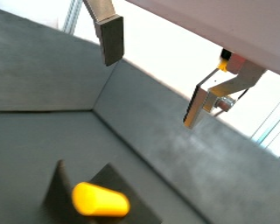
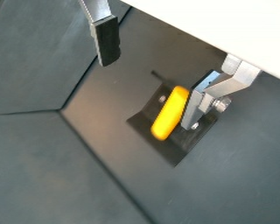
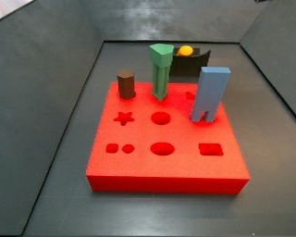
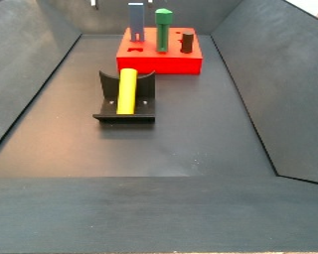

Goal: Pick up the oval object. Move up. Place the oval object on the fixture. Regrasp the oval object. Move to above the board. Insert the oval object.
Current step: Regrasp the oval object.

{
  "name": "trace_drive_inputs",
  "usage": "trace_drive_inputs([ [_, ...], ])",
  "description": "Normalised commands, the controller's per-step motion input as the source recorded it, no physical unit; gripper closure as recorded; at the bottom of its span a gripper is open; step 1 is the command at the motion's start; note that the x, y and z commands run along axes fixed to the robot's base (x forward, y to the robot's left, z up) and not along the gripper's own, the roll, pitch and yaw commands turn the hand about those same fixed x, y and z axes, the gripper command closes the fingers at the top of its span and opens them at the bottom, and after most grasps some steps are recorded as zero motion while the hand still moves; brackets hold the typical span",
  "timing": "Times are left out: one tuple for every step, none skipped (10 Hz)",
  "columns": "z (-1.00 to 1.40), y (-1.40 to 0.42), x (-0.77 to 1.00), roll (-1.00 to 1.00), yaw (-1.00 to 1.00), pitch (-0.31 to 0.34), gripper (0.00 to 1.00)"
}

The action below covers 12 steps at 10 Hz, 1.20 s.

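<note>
Placement done, regrasp and insertion left, as we read it.
Smooth yellow-orange oval object lies along the curved cradle of the small dark fixture on the grey floor, free of any grip. We see the gripper above it in both wrist views, its silver-plate fingers spread wide apart with nothing between them. Well beyond stands the thick red board with shaped holes, carrying a green peg, a brown cylinder and a blue block. We judge regrasp, carry and insert remain.

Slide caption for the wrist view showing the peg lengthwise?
Open end effector above oval object resting on the fixture.
</note>
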Motion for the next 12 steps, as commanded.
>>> trace_drive_inputs([
  [-0.01,-0.04,0.09,0.95,0.13,0.142,0.00],
  [-0.01,-0.04,0.09,0.69,0.15,0.126,0.00],
  [-0.01,-0.04,0.09,0.55,0.15,0.115,0.00],
  [-0.01,-0.03,0.08,0.32,0.16,0.090,0.00],
  [0.00,-0.02,0.07,0.22,0.17,0.060,0.00],
  [-1.00,0.08,0.03,0.12,0.15,0.038,0.00],
  [-1.00,0.08,0.03,0.11,0.14,0.028,0.00],
  [-1.00,0.07,0.04,0.10,0.13,-0.019,0.00],
  [-1.00,0.07,0.05,0.08,0.12,-0.049,0.00],
  [-1.00,0.06,0.06,0.07,0.10,-0.078,0.00],
  [-1.00,0.06,0.07,0.07,0.07,-0.101,0.00],
  [-1.00,0.05,0.08,0.07,0.04,-0.107,0.00],
])
